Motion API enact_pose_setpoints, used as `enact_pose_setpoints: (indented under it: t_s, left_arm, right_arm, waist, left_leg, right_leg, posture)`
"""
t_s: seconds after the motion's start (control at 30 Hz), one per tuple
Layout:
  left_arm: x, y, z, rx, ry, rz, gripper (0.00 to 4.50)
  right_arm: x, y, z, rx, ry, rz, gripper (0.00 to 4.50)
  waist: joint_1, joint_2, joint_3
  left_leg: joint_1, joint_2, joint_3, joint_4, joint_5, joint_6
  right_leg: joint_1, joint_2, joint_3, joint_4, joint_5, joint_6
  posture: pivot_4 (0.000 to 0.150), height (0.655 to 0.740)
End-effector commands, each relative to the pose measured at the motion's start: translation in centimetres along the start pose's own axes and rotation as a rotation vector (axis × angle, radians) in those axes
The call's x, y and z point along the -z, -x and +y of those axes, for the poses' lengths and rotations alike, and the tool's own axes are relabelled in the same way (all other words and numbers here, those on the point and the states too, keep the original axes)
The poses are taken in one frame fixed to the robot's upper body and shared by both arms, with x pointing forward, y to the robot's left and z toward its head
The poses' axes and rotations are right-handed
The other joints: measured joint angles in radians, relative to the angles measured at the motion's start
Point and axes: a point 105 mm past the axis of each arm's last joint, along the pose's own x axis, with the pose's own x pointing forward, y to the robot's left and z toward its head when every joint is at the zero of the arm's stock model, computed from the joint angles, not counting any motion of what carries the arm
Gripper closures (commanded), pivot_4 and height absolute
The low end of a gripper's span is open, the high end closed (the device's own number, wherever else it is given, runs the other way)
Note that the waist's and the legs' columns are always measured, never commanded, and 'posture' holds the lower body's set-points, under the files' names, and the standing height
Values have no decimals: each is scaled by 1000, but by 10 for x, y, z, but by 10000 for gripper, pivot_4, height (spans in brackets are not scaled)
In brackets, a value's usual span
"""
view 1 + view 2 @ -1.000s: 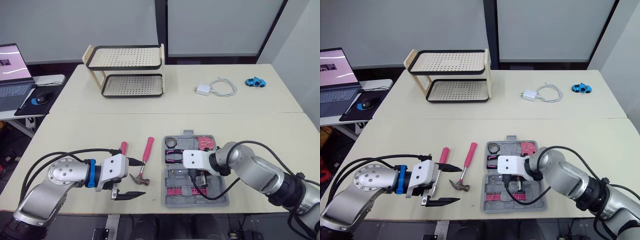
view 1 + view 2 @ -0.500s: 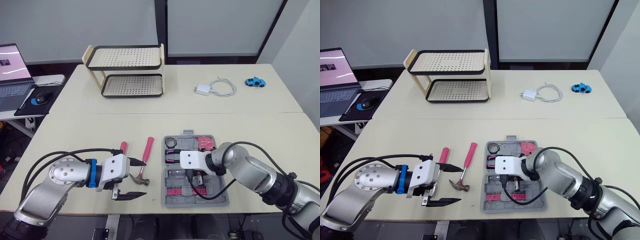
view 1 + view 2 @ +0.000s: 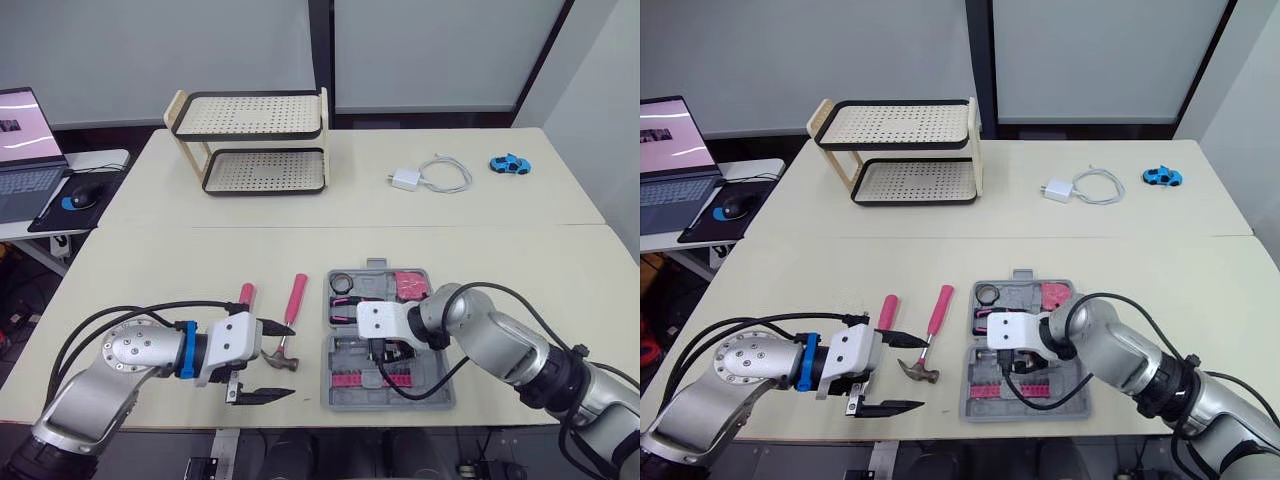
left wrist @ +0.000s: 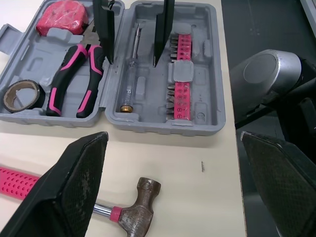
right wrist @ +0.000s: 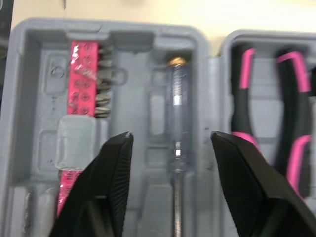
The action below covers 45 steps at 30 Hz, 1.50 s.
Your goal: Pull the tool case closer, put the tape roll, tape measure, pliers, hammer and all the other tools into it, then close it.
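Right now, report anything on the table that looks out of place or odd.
Nothing is spilled or damaged. The hammer and a pink-handled tool lie on the table outside the open tool case, on its left; pliers, tape roll and screwdriver sit neatly in their slots.

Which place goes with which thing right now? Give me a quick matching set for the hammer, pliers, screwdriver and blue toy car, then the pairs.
Things:
1. hammer
2. pliers
3. screwdriver
4. blue toy car

Places:
A. in the tool case half with the pink bit strips
B. on the far table, right of the white charger cable
C. on the near table, left of the tool case
D. in the tool case half with the tape roll

Pairs: 1-C, 2-D, 3-A, 4-B
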Motion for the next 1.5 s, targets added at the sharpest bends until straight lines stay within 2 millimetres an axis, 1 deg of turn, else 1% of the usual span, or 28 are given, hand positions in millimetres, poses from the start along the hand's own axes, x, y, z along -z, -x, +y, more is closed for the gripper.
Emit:
enact_pose_setpoints:
  t_s: [0.03, 0.17, 0.2, 0.23, 0.27, 0.3, 0.33, 0.37, 0.4, 0.43, 0.73, 1.1, 1.17, 1.27, 1.37, 1.43, 1.5]
  left_arm:
    - [-5, 0, 1, -9, -28, -13, 0]
    - [-6, -1, 1, -15, -25, -18, 0]
    - [-6, -1, 2, -16, -24, -19, 0]
    - [-7, -1, 2, -17, -24, -20, 0]
    - [-7, -1, 2, -18, -23, -21, 0]
    - [-7, 0, 2, -18, -23, -21, 0]
    - [-7, 0, 2, -19, -23, -21, 0]
    - [-7, 0, 2, -20, -22, -22, 0]
    - [-7, 0, 2, -20, -22, -22, 0]
    - [-7, 0, 2, -20, -22, -23, 0]
    - [-4, 0, 2, -25, -11, -22, 0]
    - [0, 0, 0, -27, -3, -17, 0]
    - [0, 0, -1, -27, -1, -17, 0]
    - [1, 0, -1, -29, 3, -16, 0]
    - [2, 2, -1, -42, 16, -21, 0]
    - [2, 6, 1, -56, 29, -29, 0]
    - [1, 14, 7, -94, 65, -47, 0]
  right_arm:
    - [-15, 17, -2, 18, 34, -66, 19752]
    - [-14, 23, -6, 53, 40, -95, 19752]
    - [-12, 23, -6, 59, 34, -98, 23687]
    - [-10, 22, -5, 59, 30, -99, 25644]
    - [-8, 21, -4, 61, 25, -100, 28530]
    - [-6, 19, -3, 61, 19, -99, 33077]
    - [-3, 17, -2, 58, 15, -95, 35584]
    - [-1, 15, -2, 60, 11, -92, 39481]
    - [1, 13, -1, 60, 5, -90, 44160]
    - [2, 12, -1, 60, -1, -87, 44680]
    - [15, -3, 0, 56, -40, -52, 44680]
    - [35, -14, 5, 37, -74, 12, 44680]
    - [36, -15, 6, 37, -79, 11, 44680]
    - [32, -13, 4, 45, -67, -9, 44680]
    - [22, -7, 1, 55, -55, -61, 44680]
    - [12, 1, -2, 68, -58, -113, 44680]
    - [2, 14, -2, 79, -64, -168, 44680]
  waist:
    - [0, 0, 0]
    - [0, 0, 0]
    - [1, 0, 0]
    - [0, 0, 0]
    - [0, 0, 0]
    - [0, 0, 0]
    - [0, 0, 0]
    - [0, 0, 0]
    - [0, 0, 0]
    - [0, 0, 0]
    - [0, 0, 0]
    - [0, 0, 0]
    - [0, 0, 0]
    - [0, 0, 0]
    - [0, 0, 0]
    - [0, 0, 0]
    - [1, 0, 0]
  left_leg:
    - [0, 0, 0, 0, 0, 0]
    - [0, 0, 0, 0, 0, 0]
    - [0, 0, 0, 0, 0, 0]
    - [0, 0, 0, 0, 0, 0]
    - [0, 0, 0, 0, 0, 0]
    - [0, 0, 0, 0, 0, 0]
    - [0, 0, 0, 0, 0, 0]
    - [0, 0, 0, 0, 0, 0]
    - [0, 0, 0, 0, 0, 0]
    - [0, 0, 0, 0, 0, 0]
    - [0, 0, 0, 0, 0, 0]
    - [0, 0, 0, 0, 0, 0]
    - [0, 0, 0, 0, 0, 0]
    - [1, 0, 0, 0, 0, 0]
    - [1, 0, 0, 0, 0, 0]
    - [1, 0, 0, 0, 0, 0]
    - [0, 0, 0, 0, 0, 0]
  right_leg:
    - [0, 0, 0, 0, 0, 0]
    - [0, 0, 0, 0, 0, 0]
    - [0, 0, 0, 0, 0, 0]
    - [0, 0, 0, 0, 0, 0]
    - [0, 0, 0, 0, 0, 0]
    - [0, 0, 0, 0, 0, 0]
    - [0, 0, 0, 0, 0, 0]
    - [0, 0, 0, 0, 0, 0]
    - [0, 0, 0, 0, 0, 0]
    - [0, 0, 0, 0, 0, 0]
    - [0, 0, 0, 0, 0, 0]
    - [0, 0, 0, 0, 0, 0]
    - [1, 0, 0, 0, 0, 0]
    - [1, 0, 0, 0, 0, 0]
    - [1, 0, 0, 0, 0, 0]
    - [1, 0, 0, 0, 0, 0]
    - [0, 0, 0, 0, 0, 0]
  posture:
    - [1500, 7400]
    - [1500, 7400]
    - [1500, 7400]
    - [1500, 7400]
    - [1500, 7400]
    - [1500, 7400]
    - [1500, 7400]
    - [1500, 7400]
    - [1500, 7400]
    - [1500, 7400]
    - [1500, 7400]
    - [1500, 7400]
    - [1500, 7400]
    - [1500, 7400]
    - [1500, 7400]
    - [1500, 7400]
    - [1500, 7400]
